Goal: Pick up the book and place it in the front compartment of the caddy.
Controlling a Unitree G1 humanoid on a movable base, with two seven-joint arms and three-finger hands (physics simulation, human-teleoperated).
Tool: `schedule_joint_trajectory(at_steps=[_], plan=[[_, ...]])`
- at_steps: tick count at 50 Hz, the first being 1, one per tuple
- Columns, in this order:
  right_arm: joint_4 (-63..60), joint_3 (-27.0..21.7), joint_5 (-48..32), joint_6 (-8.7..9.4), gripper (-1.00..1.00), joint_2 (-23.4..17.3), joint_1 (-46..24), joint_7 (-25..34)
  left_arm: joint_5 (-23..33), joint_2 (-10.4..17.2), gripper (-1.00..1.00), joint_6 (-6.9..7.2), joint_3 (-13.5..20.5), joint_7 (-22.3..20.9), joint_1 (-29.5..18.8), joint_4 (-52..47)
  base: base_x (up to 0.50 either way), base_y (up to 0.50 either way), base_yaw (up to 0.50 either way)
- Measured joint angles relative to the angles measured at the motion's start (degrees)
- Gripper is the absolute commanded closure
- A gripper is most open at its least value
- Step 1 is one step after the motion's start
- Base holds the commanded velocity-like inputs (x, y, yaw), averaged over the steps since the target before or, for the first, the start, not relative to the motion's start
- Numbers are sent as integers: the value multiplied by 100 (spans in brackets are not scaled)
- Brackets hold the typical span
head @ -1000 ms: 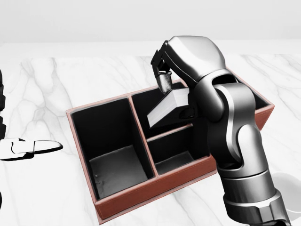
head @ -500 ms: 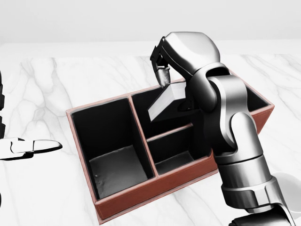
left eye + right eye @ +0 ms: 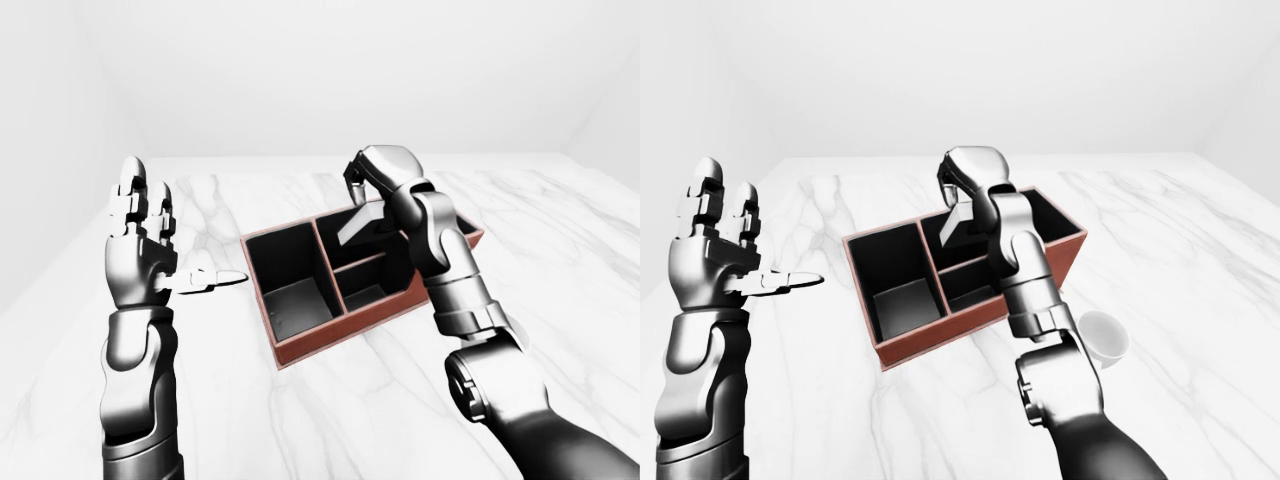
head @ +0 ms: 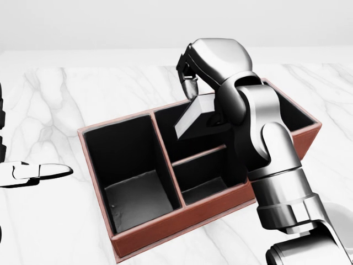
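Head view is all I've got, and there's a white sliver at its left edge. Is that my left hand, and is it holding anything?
Observer: Yes. The left-eye view shows the left hand raised to the left of the caddy, fingers open and pointing up, holding nothing.
Operator: Anything on the table right of the caddy? My arm blocks that side.
Observer: In the right-eye view a white cup stands on the table near the caddy's lower right corner.
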Motion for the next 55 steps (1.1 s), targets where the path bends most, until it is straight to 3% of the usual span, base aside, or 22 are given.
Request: schedule_joint_trajectory(at_steps=[32, 55], plan=[[1368, 86, 72, -78, 100, 91, -708, -644, -49, 18, -100, 0, 24, 14, -18, 8, 0, 0, 0], [2718, 196, 62, -238, 100, 126, -1245, -1347, -50, 20, -100, 0, 22, 22, -24, 8, 0, 0, 0]])
